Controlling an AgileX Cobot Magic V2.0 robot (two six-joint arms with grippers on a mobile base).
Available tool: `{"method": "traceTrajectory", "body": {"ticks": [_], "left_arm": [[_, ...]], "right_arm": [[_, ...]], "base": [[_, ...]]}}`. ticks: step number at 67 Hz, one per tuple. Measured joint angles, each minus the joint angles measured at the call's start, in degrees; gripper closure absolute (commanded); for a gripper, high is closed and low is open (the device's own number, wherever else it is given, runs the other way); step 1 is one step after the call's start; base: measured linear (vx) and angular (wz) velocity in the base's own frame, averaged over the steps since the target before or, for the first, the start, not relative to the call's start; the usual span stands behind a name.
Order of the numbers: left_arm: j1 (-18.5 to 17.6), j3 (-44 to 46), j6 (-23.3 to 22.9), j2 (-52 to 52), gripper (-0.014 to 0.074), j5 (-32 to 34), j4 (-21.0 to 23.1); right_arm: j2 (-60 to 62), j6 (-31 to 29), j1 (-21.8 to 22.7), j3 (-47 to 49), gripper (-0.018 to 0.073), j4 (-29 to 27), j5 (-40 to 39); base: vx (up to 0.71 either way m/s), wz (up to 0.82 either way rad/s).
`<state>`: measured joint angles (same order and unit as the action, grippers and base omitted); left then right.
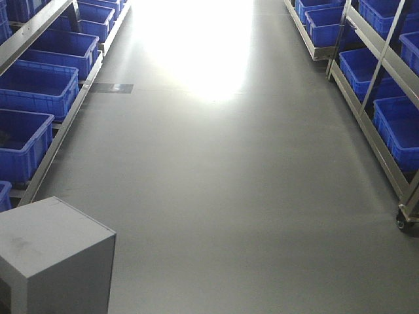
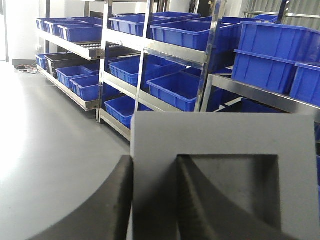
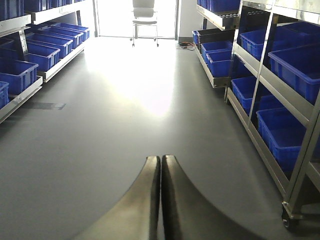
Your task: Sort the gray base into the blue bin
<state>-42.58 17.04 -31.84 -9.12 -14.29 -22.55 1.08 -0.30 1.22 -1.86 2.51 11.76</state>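
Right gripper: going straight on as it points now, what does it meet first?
Looks free. The right gripper, shut, points along the open floor; only the chair at the far end sits roughly in line, depth unclear.

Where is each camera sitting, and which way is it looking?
Front view: on the robot's front, facing down the aisle between racks of blue bins; no arm shows, only the gray base lower left.
Left wrist view: on the left arm, facing the gray base in the left gripper, racks behind.
Right wrist view: on the right arm, facing down the aisle toward a chair; shut right gripper shows.
Shared: front and left wrist views both show the gray base.
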Motion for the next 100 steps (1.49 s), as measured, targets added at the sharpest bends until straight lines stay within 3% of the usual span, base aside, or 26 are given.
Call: {"method": "traceTrajectory", "body": {"ticks": [100], "left_arm": [[0.0, 0.0, 0.0, 0.0, 0.0603, 0.0, 0.0]], "right_arm": [[0.0, 0.0, 0.0, 0.0, 0.0564, 0.0, 0.0]], "base": [[0.39, -0.05]]}}
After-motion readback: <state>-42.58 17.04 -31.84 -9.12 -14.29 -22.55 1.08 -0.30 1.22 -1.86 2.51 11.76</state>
